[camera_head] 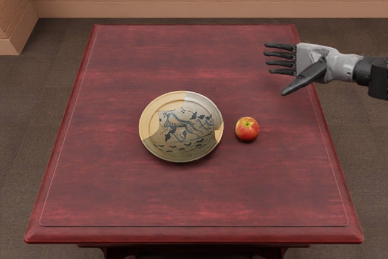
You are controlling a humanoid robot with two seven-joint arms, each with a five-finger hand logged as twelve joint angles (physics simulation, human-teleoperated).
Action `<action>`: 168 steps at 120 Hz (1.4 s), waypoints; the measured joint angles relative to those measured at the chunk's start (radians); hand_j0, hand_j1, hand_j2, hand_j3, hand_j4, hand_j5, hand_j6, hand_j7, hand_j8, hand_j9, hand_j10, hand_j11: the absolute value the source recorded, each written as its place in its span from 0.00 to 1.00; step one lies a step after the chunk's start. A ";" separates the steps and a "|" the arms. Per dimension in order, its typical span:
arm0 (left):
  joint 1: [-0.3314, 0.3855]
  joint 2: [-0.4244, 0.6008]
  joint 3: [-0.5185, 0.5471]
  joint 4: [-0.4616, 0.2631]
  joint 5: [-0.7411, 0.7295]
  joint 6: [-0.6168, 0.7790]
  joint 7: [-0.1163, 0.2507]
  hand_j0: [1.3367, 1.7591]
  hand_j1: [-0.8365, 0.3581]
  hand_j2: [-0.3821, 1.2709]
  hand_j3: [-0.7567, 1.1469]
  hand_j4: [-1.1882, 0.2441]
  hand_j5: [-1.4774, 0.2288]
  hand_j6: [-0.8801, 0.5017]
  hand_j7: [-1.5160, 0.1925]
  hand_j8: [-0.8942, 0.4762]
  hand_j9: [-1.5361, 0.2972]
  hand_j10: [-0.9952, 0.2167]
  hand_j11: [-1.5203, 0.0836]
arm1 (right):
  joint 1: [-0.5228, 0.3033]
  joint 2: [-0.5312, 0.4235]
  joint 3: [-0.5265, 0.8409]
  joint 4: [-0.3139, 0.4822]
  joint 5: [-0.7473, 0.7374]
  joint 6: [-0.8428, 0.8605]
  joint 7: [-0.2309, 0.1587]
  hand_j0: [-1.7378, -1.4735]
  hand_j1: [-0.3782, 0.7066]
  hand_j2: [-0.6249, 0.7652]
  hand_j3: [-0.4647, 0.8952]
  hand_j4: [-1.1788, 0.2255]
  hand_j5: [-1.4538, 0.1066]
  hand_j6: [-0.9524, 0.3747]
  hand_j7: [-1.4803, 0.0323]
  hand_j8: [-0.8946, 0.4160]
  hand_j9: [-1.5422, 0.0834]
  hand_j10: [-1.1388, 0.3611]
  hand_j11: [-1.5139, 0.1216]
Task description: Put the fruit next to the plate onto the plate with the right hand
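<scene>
Right hand hovers over the far right part of the table, fingers spread straight, thumb angled down, holding nothing. The apple sits on the table just right of the plate, not touching it. Hand and apple are well apart. We judge this to be the reach step, with the grasp not yet made. Next move: bring the hand nearer and left, over the apple, then curl the fingers round it.
</scene>
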 joint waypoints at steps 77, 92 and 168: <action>0.000 0.000 0.000 0.000 0.000 0.000 0.000 0.76 0.76 0.26 0.40 0.67 0.69 0.47 0.71 0.48 0.67 0.63 0.76 | 0.389 -0.079 -0.394 0.447 -0.128 -0.410 -0.161 0.30 0.08 0.44 0.34 0.81 0.89 0.68 0.94 0.65 0.91 0.73 0.89; 0.000 0.000 0.000 0.000 0.000 0.000 0.000 0.76 0.76 0.26 0.40 0.67 0.69 0.47 0.71 0.48 0.67 0.63 0.76 | 0.523 -0.087 -0.497 0.574 -0.128 -0.556 -0.216 0.30 0.08 0.44 0.34 0.81 0.89 0.68 0.94 0.65 0.91 0.73 0.89; 0.000 0.000 0.000 0.000 0.000 0.000 0.000 0.76 0.76 0.26 0.40 0.67 0.69 0.47 0.71 0.48 0.67 0.63 0.76 | 0.626 0.232 -0.688 0.883 -0.131 -1.200 -0.487 0.30 0.08 0.44 0.34 0.81 0.89 0.68 0.94 0.65 0.91 0.73 0.89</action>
